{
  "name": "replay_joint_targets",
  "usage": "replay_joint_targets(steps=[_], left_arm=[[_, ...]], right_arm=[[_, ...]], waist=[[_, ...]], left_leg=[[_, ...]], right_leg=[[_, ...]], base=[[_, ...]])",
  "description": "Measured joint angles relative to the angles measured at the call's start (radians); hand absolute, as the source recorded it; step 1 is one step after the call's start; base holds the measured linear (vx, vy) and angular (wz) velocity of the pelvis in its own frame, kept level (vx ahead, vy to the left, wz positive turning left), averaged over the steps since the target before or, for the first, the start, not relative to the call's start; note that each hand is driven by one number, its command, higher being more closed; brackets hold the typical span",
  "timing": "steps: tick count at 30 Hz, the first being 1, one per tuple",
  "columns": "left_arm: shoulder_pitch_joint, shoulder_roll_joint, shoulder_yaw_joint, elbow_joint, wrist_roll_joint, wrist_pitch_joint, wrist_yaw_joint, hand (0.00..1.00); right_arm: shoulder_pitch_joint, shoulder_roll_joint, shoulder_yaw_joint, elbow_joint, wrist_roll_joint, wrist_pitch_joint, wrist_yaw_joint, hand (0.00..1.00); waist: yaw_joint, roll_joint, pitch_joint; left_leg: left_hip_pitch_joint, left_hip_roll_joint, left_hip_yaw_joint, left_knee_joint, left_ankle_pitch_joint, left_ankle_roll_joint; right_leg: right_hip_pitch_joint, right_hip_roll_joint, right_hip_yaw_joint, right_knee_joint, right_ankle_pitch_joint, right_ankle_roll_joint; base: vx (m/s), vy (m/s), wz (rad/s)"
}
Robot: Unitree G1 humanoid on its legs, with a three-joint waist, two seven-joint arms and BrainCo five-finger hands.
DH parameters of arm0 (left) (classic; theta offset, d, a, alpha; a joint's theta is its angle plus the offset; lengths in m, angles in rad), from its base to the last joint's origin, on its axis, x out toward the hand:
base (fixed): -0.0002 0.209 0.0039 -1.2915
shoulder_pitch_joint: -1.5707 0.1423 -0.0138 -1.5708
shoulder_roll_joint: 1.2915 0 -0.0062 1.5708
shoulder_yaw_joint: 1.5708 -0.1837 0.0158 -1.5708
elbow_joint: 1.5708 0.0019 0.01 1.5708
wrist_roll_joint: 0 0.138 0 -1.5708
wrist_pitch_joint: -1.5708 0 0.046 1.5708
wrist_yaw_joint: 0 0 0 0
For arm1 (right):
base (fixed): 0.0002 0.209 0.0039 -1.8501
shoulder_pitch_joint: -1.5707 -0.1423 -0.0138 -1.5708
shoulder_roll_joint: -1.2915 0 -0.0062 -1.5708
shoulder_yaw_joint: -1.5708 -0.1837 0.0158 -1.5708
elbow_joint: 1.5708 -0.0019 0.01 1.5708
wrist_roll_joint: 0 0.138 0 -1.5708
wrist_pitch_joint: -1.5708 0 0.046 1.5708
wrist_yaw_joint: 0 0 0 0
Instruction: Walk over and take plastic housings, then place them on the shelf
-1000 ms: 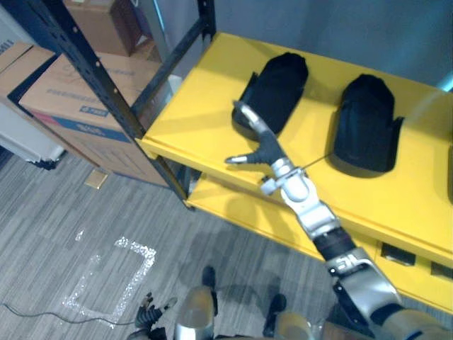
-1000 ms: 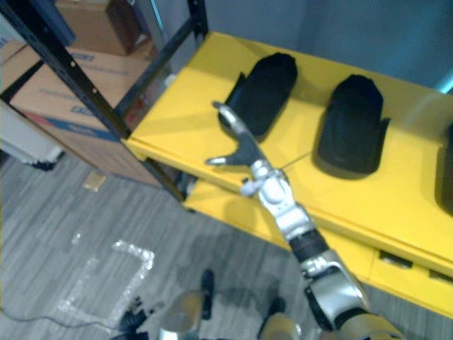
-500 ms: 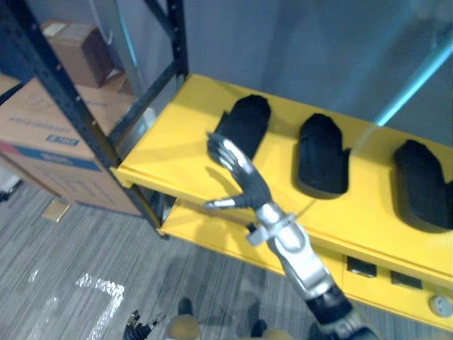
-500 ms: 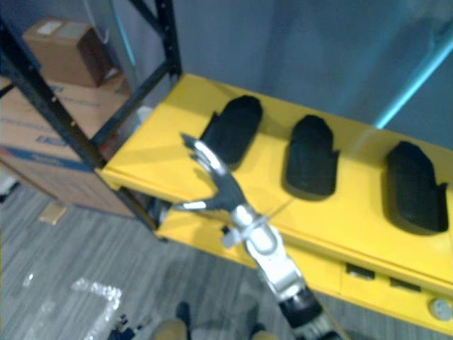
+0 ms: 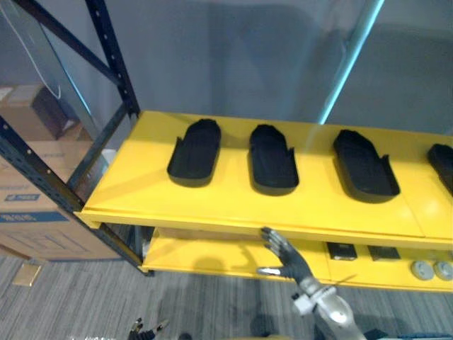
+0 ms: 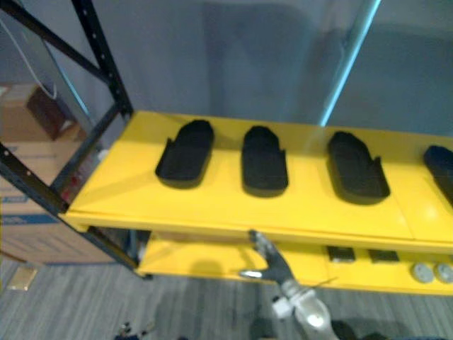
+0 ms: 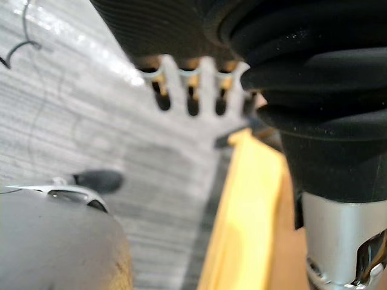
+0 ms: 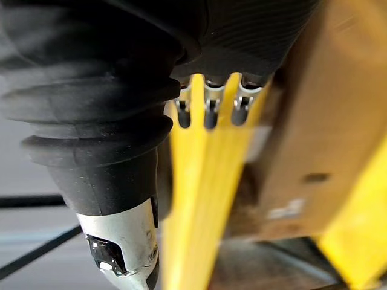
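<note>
shelf (image 5: 141, 191): was bright yellow, plain
plastic housings (image 5: 195, 150): were matte black, all alike
shelf frame (image 5: 113, 57): was black
floor (image 5: 64, 297): was grey, with fine stripes
cardboard box (image 5: 25, 219): was brown, with a blue marking
wall (image 5: 233, 64): was dull blue-grey
right hand (image 5: 289, 261): was silver, dark-tipped

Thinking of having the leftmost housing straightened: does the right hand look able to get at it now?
Probably yes, once it rises. The right hand hangs open and empty below the front edge of the shelf; the leftmost housing lies uncovered on top, with bare shelf in front of it.
</note>
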Motion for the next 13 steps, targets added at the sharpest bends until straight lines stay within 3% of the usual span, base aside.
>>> replay_joint_targets(steps=[3, 7, 13], left_arm=[[-0.002, 0.011, -0.016, 0.001, 0.033, 0.014, -0.006, 0.00], [-0.019, 0.030, -0.049, 0.001, 0.060, 0.038, -0.013, 0.00], [-0.063, 0.025, -0.062, 0.006, 0.064, 0.093, -0.012, 0.00]], right_arm=[[0.016, -0.003, -0.036, 0.152, 0.003, 0.033, 0.012, 0.00], [0.030, 0.030, -0.073, 0.392, 0.003, 0.031, 0.008, 0.00], [-0.067, 0.116, -0.196, 0.778, -0.017, 0.031, -0.150, 0.00]], waist=[[-0.024, 0.004, -0.004], [-0.037, 0.003, -0.011], [-0.053, 0.014, -0.018]], left_leg=[[0.000, 0.004, 0.025, 0.000, -0.005, -0.005], [0.006, 0.015, 0.061, 0.000, -0.008, -0.010], [0.042, 0.015, 0.101, 0.000, -0.010, -0.014]], right_leg=[[-0.020, 0.010, 0.028, -0.002, 0.001, -0.003], [-0.026, 0.019, 0.056, -0.009, 0.017, -0.004], [-0.006, 0.031, 0.088, -0.033, 0.032, -0.006]], base=[[-0.05, 0.003, -0.25], [0.02, -0.004, -0.25], [0.04, -0.002, -0.19]])
